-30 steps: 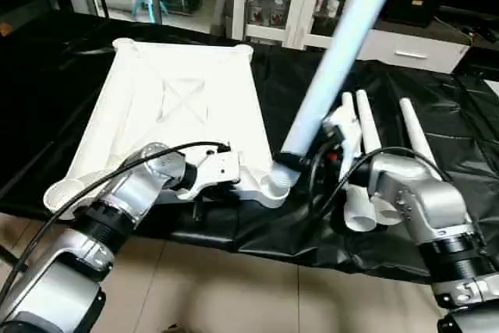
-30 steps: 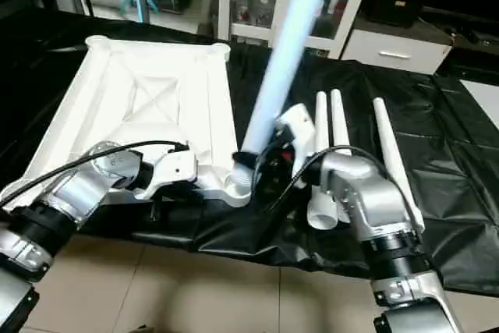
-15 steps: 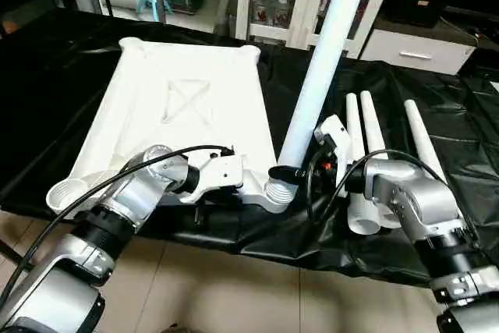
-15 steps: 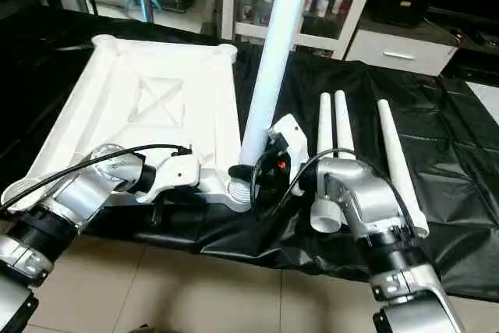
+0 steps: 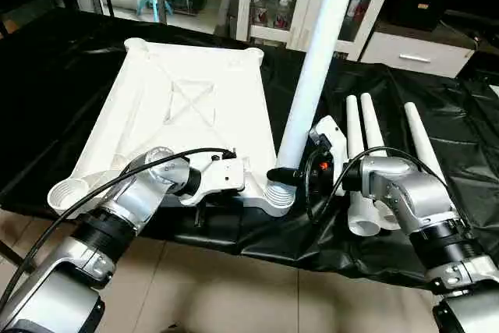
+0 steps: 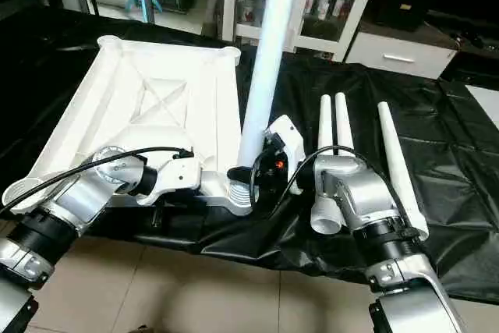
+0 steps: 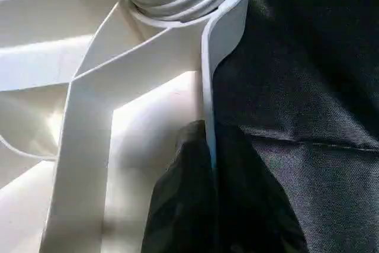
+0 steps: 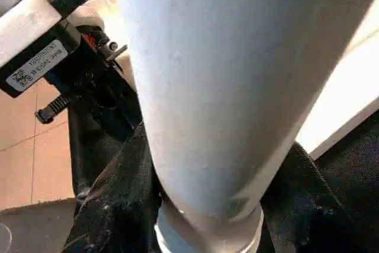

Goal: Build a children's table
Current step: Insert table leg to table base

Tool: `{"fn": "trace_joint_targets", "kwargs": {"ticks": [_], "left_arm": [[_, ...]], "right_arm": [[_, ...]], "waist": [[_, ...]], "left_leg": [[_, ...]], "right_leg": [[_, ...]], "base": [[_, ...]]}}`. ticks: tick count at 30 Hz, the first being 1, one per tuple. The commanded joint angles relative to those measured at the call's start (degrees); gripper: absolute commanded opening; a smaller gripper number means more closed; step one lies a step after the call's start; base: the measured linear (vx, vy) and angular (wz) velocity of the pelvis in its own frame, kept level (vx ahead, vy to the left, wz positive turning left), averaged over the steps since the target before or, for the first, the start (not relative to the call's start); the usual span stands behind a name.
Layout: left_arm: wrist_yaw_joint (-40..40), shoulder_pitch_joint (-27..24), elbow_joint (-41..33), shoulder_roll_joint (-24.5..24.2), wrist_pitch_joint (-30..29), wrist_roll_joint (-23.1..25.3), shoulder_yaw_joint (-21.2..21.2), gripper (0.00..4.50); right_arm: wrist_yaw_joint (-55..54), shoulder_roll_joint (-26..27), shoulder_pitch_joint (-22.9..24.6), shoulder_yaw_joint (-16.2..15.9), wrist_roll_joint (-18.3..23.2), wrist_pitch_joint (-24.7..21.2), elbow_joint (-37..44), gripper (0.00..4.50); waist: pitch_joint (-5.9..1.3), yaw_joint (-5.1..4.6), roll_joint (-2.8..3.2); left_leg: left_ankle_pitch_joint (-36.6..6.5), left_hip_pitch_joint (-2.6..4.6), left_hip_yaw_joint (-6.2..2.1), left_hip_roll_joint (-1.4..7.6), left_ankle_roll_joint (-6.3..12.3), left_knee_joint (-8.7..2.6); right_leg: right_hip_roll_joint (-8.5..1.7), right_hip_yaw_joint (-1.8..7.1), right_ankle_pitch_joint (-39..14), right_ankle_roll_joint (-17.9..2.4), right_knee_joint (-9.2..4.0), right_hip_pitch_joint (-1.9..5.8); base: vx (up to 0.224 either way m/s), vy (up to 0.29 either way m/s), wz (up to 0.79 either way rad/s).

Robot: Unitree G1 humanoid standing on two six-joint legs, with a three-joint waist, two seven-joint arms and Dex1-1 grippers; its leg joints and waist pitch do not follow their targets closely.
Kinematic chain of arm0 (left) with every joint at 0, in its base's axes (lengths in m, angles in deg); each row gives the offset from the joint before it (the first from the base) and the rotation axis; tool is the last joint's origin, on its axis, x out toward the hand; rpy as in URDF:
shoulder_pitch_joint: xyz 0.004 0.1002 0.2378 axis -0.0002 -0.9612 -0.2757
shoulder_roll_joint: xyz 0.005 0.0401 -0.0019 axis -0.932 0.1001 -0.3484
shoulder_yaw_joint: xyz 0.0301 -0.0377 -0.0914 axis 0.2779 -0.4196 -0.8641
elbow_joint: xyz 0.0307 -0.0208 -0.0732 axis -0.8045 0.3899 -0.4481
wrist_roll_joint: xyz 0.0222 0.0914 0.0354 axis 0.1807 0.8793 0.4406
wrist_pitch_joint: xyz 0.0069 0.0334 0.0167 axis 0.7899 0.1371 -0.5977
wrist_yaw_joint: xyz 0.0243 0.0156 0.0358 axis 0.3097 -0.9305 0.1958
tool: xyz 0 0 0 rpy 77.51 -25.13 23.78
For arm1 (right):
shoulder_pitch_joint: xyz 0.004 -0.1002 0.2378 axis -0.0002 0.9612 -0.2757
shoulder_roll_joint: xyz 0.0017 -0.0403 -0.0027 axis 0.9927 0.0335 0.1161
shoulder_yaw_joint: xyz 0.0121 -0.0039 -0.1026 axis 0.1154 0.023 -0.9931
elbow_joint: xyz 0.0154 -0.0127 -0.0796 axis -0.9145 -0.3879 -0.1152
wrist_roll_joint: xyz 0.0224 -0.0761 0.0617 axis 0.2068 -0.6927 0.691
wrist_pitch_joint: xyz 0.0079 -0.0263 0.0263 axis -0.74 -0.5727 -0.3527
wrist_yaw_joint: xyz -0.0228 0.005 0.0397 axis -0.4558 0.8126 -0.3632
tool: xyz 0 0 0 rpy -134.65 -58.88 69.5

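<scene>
One leg (image 5: 316, 68): upright, foot at near-right socket (image 5: 279, 195) of tabletop (image 5: 187, 107).
Right gripper (image 5: 290, 174): you clamp leg's base.
Left gripper (image 7: 204, 188): pinches tabletop's rim, beside socket.

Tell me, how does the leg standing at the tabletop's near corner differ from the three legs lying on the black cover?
The standing leg is upright, its base at the top's corner socket; the three spare legs lie flat, side by side on the black cover. The right gripper is closed around the standing leg near its base; nothing holds the spare legs. All four are long white tapered tubes.
</scene>
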Motion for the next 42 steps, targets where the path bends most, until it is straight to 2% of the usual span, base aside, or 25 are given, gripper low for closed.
{"fn": "trace_joint_targets", "kwargs": {"ticks": [1,4,5,11,13,15,16,17,19,20,23,26,30,35,42], "left_arm": [[-0.5,-2.3,0.8,1.2,0.2,0.8,2.8,0.00],[-0.3,-2.3,0.8,1.2,0.2,0.9,2.7,0.00],[-0.3,-2.4,0.8,1.3,0.2,0.9,2.5,0.00],[-0.2,-2.5,0.8,1.5,-0.2,0.6,1.7,0.00],[-0.3,-2.6,0.9,1.7,-0.3,0.1,1.2,0.00],[-0.7,-2.6,1.4,2.1,0.2,-1.2,0.1,0.00],[-0.7,-2.6,1.4,2.1,0.2,-1.2,0.1,0.00],[-0.3,-2.4,1.7,2.1,0.6,-1.1,0.0,0.50],[-0.1,-1.8,3.0,2.6,0.2,-1.6,-0.9,0.63],[-0.6,-1.4,3.4,2.8,-0.6,-2.5,-1.6,0.63],[-1.2,-0.7,4.2,3.1,-0.9,-4.3,-3.3,1.07],[-0.4,0.9,7.8,3.1,1.7,-5.1,-5.4,1.11],[-1.9,1.6,10.4,1.8,2.8,-4.2,-5.1,1.16],[-2.2,2.3,12.5,1.6,3.8,-4.6,-5.7,1.20],[-1.9,4.2,18.1,1.6,8.1,-3.2,-5.2,1.20]], "right_arm": [[-1.0,-0.1,-0.2,0.1,-1.4,0.7,-1.9,1.90],[-2.3,0.6,-0.1,1.1,-1.6,2.1,-3.5,1.90],[-2.9,0.9,0.1,1.9,-1.6,2.7,-4.1,1.90],[-4.4,1.5,3.8,4.2,-0.4,4.1,-3.7,1.88],[-4.8,1.6,5.1,4.7,0.0,4.3,-3.1,1.88],[-4.9,1.6,7.4,5.2,0.5,3.9,-1.4,1.88],[-4.9,1.6,7.4,5.2,0.5,3.9,-1.4,1.88],[-4.8,1.6,7.7,5.2,0.4,3.9,-1.1,1.88],[-4.7,1.5,7.9,5.5,0.3,3.9,-1.0,1.88],[-4.7,1.4,7.9,5.6,0.3,3.8,-1.0,1.88],[-4.8,1.1,7.7,5.8,0.6,3.7,-0.9,1.88],[-4.7,0.8,7.7,5.9,0.8,3.4,-0.2,1.88],[-4.5,0.6,7.9,5.7,0.8,3.1,0.5,1.88],[-4.2,0.5,7.6,5.7,0.8,2.8,0.6,1.88],[-4.0,0.3,6.9,5.6,0.7,2.7,0.6,1.88]], "waist": [[-3.37,0.02,0.43],[-3.35,-0.05,0.35],[-3.37,-0.10,0.15],[-3.41,-0.04,0.04],[-3.42,-0.02,0.10],[-3.43,0.13,0.43],[-3.45,0.10,0.32],[-3.53,0.06,0.32],[-3.56,0.01,0.38],[-3.53,0.18,0.71],[-3.45,0.19,0.68],[-3.39,0.35,0.52],[-3.40,0.35,0.56],[-3.35,0.36,0.58],[-3.13,0.46,0.53]], "left_leg": [[-10.2,0.33,-0.56,2.38,-0.72,-4.38],[-11.8,0.35,-0.65,2.38,-1.18,-4.49],[-12.2,0.39,-0.63,2.39,-1.21,-4.48],[-12.3,0.36,-0.68,2.40,-1.05,-4.55],[-12.4,0.35,-0.68,2.41,-0.98,-4.57],[-12.3,0.47,-0.68,2.47,-1.03,-4.61],[-12.2,0.45,-0.69,2.46,-1.03,-4.64],[-11.8,0.39,-0.68,2.39,-0.88,-4.62],[-11.4,0.36,-0.59,2.31,-0.51,-4.54],[-11.8,0.44,-0.58,2.32,-0.59,-4.55],[-13.7,0.50,-0.62,2.32,-1.09,-4.69],[-14.3,0.63,-0.59,2.28,-0.91,-4.69],[-14.3,0.45,-0.79,2.37,-1.16,-4.90],[-14.8,0.47,-0.80,2.47,-1.41,-4.96],[-16.9,0.61,-0.89,2.51,-1.65,-5.09]], "right_leg": [[-4.36,2.85,-11.6,-11.0,-4.34,2.53],[-4.41,2.83,-13.5,-10.6,-4.56,2.47],[-4.42,2.84,-14.0,-10.4,-4.65,2.40],[-4.40,2.85,-13.9,-10.1,-4.68,2.42],[-4.40,2.85,-14.3,-10.0,-4.73,2.36],[-4.35,2.89,-13.3,-10.0,-4.74,2.31],[-4.27,2.86,-12.8,-10.1,-4.67,2.35],[-4.23,2.82,-12.0,-10.3,-4.53,2.44],[-4.22,2.84,-11.3,-10.6,-4.55,2.44],[-4.31,2.86,-11.9,-10.9,-4.61,2.36],[-4.26,2.83,-14.0,-10.5,-4.91,2.28],[-4.29,2.87,-15.8,-9.7,-5.27,2.11],[-4.37,2.85,-16.5,-8.8,-5.25,2.20],[-4.47,2.87,-16.7,-9.1,-5.22,2.13],[-4.58,2.94,-21.0,-7.8,-5.83,1.81]], "base": [[0.000,0.000,0.00],[0.000,0.000,0.00],[0.000,0.000,0.00],[0.000,0.000,0.00],[0.000,0.000,0.00],[0.000,0.000,0.00],[0.000,0.000,0.00],[0.000,0.000,0.00],[0.000,0.000,0.00],[0.000,0.000,0.00],[0.000,0.000,0.00],[0.000,0.000,0.00],[0.000,0.000,0.00],[0.000,0.000,0.00],[0.000,0.000,0.00]]}}
